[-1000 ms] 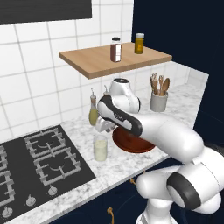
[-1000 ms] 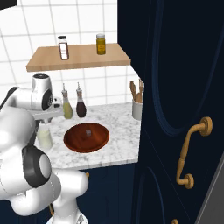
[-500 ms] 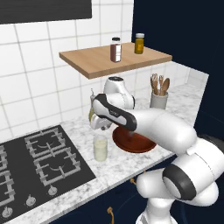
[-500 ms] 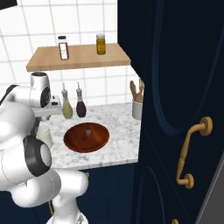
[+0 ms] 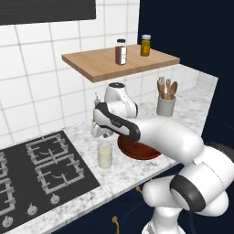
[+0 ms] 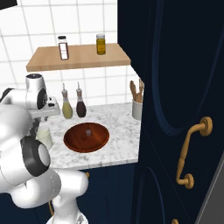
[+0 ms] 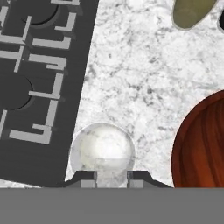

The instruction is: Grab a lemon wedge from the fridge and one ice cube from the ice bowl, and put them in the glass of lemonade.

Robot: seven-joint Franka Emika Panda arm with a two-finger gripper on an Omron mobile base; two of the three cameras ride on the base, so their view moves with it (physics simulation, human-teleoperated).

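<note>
The glass of lemonade (image 5: 105, 155) (image 6: 43, 136) stands on the marble counter between the stove and the ice bowl (image 5: 137, 151) (image 6: 101, 139). My gripper (image 5: 102, 135) (image 7: 112, 177) hangs straight above the glass (image 7: 103, 146). It is shut on a pale translucent ice cube (image 7: 111, 168) that fills the gap between its fingertips. The dark reddish-brown bowl (image 7: 203, 144) lies just right of the glass, and another ice cube (image 6: 89, 132) rests inside it. The lemon wedge and the fridge are out of view.
The black stove (image 5: 41, 169) (image 7: 39, 65) lies left of the glass. Two slim bottles (image 6: 67, 107) stand at the wall behind the bowl, and a grey utensil pot (image 5: 165, 105) sits further right. A wooden shelf (image 5: 119, 64) hangs overhead. A navy cabinet door (image 6: 175, 109) blocks the right.
My hand has drifted a little left, from over the bowl's edge to above the glass. Glass and bowl have not moved.
</note>
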